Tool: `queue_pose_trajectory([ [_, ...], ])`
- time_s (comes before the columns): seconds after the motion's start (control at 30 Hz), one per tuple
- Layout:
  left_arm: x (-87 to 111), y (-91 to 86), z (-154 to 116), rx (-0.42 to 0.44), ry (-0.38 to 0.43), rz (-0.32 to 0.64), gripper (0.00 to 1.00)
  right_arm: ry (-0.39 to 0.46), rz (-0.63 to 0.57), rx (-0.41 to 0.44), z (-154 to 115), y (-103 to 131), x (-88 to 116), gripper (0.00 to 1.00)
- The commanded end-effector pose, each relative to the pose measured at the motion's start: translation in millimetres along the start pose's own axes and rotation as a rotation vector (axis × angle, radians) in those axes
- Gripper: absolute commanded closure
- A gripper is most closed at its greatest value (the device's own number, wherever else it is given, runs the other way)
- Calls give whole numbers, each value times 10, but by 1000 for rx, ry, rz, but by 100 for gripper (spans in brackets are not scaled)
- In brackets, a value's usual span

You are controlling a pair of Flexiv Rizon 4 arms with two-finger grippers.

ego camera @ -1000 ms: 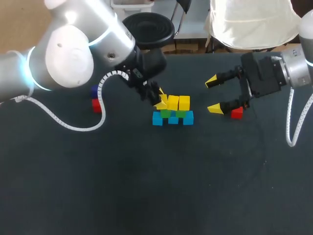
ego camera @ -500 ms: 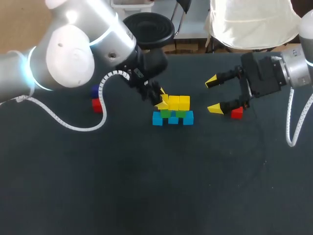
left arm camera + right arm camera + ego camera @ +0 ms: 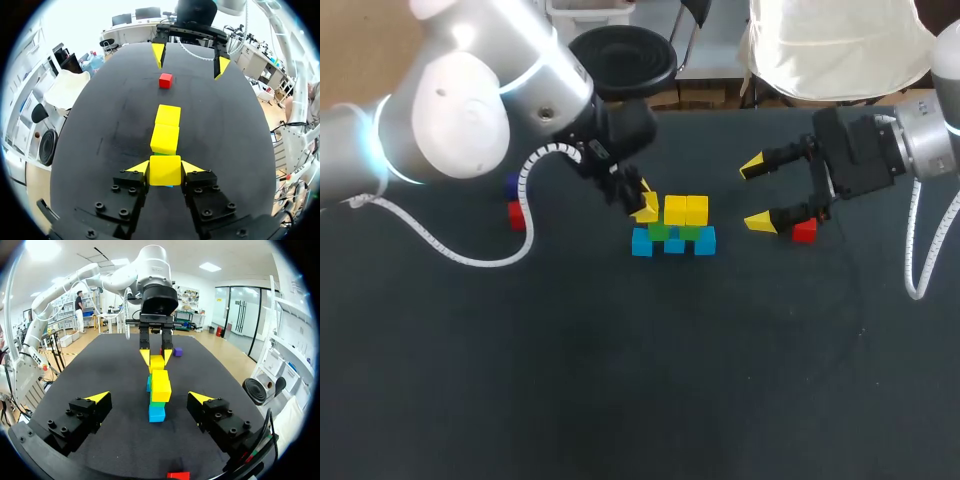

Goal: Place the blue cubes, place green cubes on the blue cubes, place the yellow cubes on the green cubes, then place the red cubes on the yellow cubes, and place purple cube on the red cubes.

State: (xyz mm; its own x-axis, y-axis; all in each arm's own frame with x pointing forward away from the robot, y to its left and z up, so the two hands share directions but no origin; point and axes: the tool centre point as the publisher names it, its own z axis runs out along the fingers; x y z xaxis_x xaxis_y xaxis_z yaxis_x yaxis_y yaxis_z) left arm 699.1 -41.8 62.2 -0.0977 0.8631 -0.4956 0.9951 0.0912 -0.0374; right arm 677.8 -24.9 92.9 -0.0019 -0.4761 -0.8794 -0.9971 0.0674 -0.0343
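Beside stack [image 3: 165, 138], yellow cube [image 3: 165, 170] farther out

The desk [image 3: 620, 380] is taking up nearly all of the head view, showing a dark, matte, almost black top. Its far edge is running straight across at the back. A few faint pale specks and a thin curved mark are showing toward its right side. In the left wrist view the desk [image 3: 100, 130] is catching light as a greyish sheen with dull smudges. In the right wrist view the desk [image 3: 120, 385] is looking evenly dark.
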Motion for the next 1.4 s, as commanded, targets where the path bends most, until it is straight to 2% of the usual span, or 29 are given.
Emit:
queue_pose_trajectory([
  [0.03,-21,11,23,7,2,-2,100,-1,-1,0,-1,0,1,0],
  [0.5,33,38,40,29,-33,-29,100,-1,-1,0,-1,0,1,0],
  [1.4,20,21,60,33,-37,-26,100,-1,-1,0,-1,0,1,0],
])
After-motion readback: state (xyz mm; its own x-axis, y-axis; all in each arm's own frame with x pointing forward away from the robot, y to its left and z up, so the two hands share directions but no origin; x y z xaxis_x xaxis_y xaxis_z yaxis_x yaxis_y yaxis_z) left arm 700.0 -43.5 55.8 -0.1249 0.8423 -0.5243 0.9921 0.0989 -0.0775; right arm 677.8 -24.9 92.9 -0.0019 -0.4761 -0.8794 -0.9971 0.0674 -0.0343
